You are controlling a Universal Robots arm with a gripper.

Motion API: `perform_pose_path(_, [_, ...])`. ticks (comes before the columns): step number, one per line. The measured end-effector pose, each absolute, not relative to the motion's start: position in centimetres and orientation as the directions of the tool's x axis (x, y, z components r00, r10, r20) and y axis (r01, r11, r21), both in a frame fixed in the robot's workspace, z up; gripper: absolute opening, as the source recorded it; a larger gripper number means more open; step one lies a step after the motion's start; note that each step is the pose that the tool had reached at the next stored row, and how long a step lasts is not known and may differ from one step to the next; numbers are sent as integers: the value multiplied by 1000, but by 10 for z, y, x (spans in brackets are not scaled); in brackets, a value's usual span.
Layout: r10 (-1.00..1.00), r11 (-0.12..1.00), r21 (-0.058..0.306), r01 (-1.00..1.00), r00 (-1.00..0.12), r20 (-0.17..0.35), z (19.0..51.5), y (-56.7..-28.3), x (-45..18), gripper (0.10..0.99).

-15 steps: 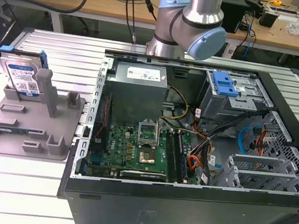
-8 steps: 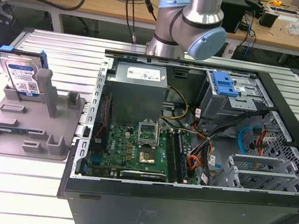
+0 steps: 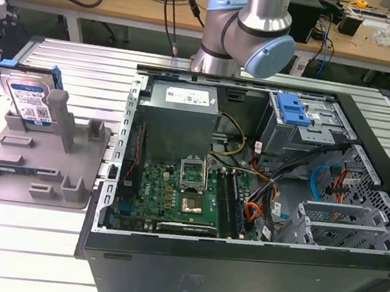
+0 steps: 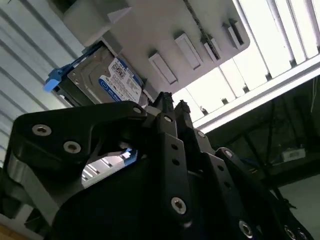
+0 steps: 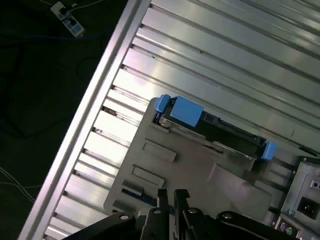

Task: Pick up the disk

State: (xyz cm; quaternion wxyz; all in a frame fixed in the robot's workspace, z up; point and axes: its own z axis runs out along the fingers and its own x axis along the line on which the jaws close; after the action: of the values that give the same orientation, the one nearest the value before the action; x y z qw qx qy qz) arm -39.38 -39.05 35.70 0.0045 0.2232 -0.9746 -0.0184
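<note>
While hanging above the fixture plate [image 5: 200, 170] with nothing gripped, reads as the approach step of the pick, judged by the gap left down to the disk [image 5: 227, 136]. Shows the gripper [image 5: 171, 194] in both wrist views with its fingertips [image 5: 162, 196] drawn close together, nothing between them and nothing touched.

Finds the disk at the exterior view's left, at the far end of the plate. Stands there on edge, tilted back, label turned toward the near side and blue rails along its sides.

Probably calls for three things:
- parting the jaws enough to take the disk's thin body
- squaring them to its upper edge
- coming down in line with its tilt rather than straight across it

Leaves little margin on the exterior view's right of the disk, with a tall post [image 3: 60, 112] just beside it and lower posts on the near part of the plate. Offers open room above the disk and on its far side, over the slatted table [image 3: 84, 61]. Keeps the open computer case [image 3: 246, 195] just to the exterior view's right of the plate, its wall close to the plate's side. Puts the table's edge [image 5: 92, 102] near the plate in the first wrist view, with dark floor beyond, so leaves little room for a wide outward swing there.
</note>
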Motion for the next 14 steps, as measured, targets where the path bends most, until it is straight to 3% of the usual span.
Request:
perform_pose_path(1, [-466,884,38,-466,-885,0,357,-391,-394,294])
perform_pose_path(2, [-491,870,38,-491,-871,0,357,-391,-394,357])
perform_pose_path(3, [-516,856,38,-516,-856,1,357,-391,-394,357])
perform_pose_path(4, [-545,838,38,-545,-838,0,357,-391,-394,416])
perform_pose_path(5, [-599,800,38,-599,-801,1,357,-391,-394,541])
perform_pose_path(14, [-817,576,38,-816,-577,0,357,-391,-394,541])
